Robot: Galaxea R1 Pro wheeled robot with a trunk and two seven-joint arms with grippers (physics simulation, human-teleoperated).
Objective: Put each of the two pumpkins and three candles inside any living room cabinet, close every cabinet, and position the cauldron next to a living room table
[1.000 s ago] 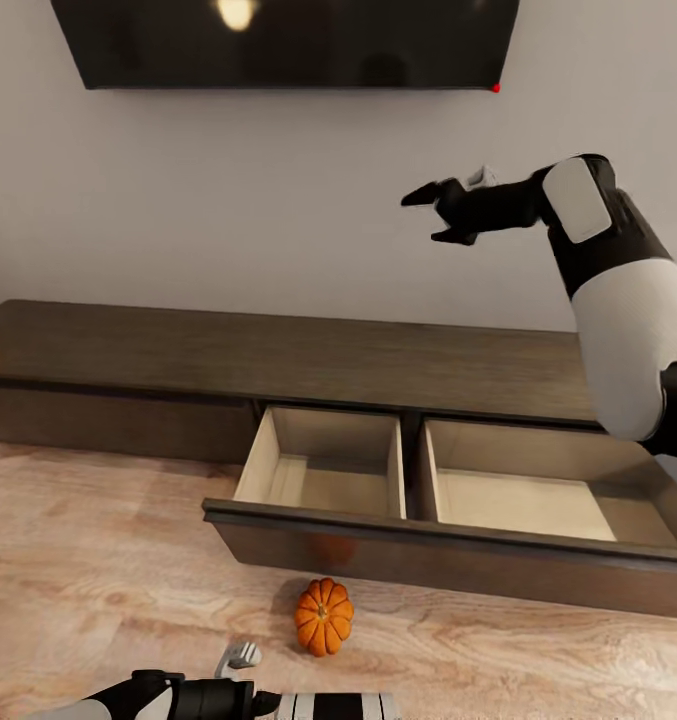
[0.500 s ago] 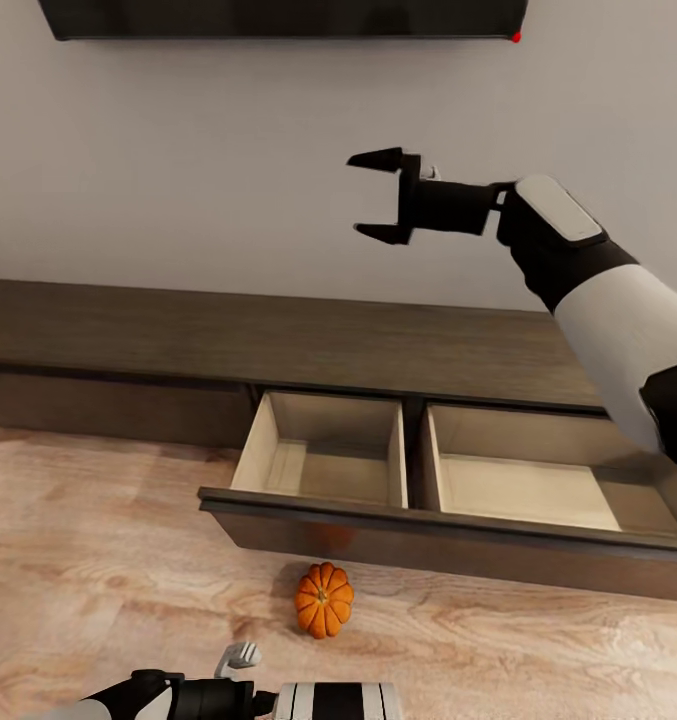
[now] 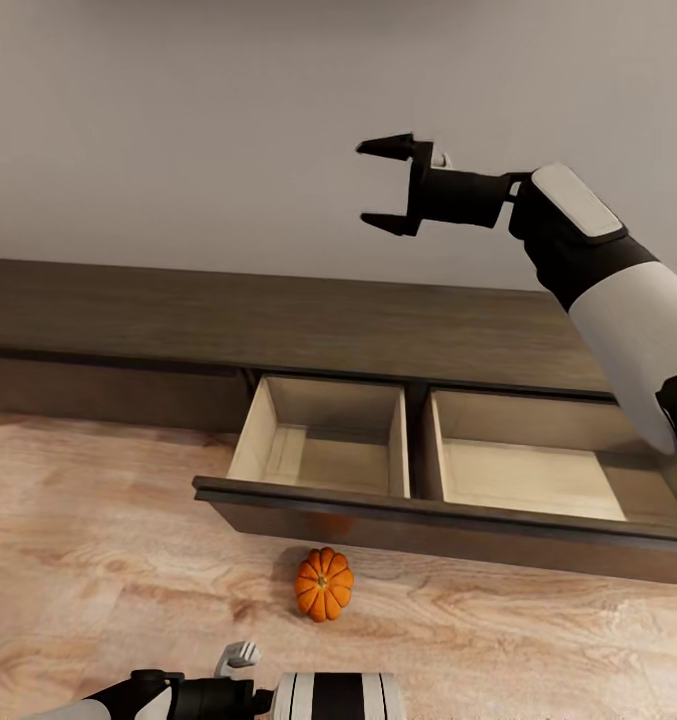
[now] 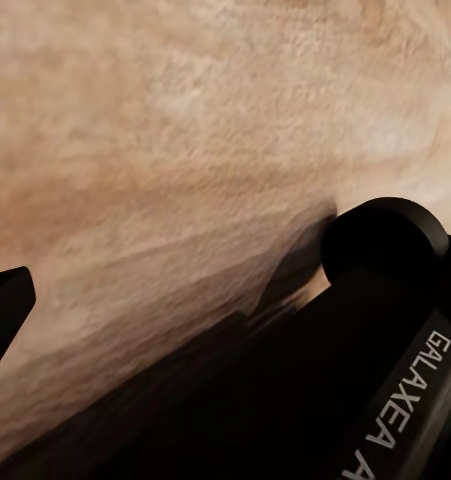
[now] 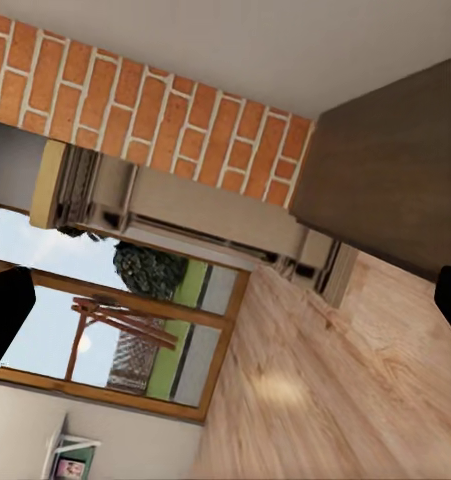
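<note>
One orange pumpkin (image 3: 324, 584) lies on the wood floor, just in front of the cabinet's (image 3: 278, 330) pulled-out drawer (image 3: 378, 508). Both pale drawer compartments are empty. My right gripper (image 3: 370, 184) hangs high above the cabinet top, in front of the wall, open and holding nothing; its fingertips (image 5: 5, 310) frame the edges of the right wrist view. My left gripper (image 3: 240, 656) is low at the head view's bottom edge, left of the pumpkin and apart from it. One dark fingertip (image 4: 5, 310) shows over bare floor. The candles, the second pumpkin, the cauldron and the table are out of view.
The open drawer juts over the floor to the picture's right edge. My own black base (image 4: 385, 350) sits close beside the left gripper. A brick wall (image 5: 155, 90) and a window (image 5: 115, 310) show across the room in the right wrist view.
The head camera has tilted down, so the wall screen has left the picture. My right arm swung left and its wrist rolled, showing both fingers spread. The pumpkin and drawer have not moved.
</note>
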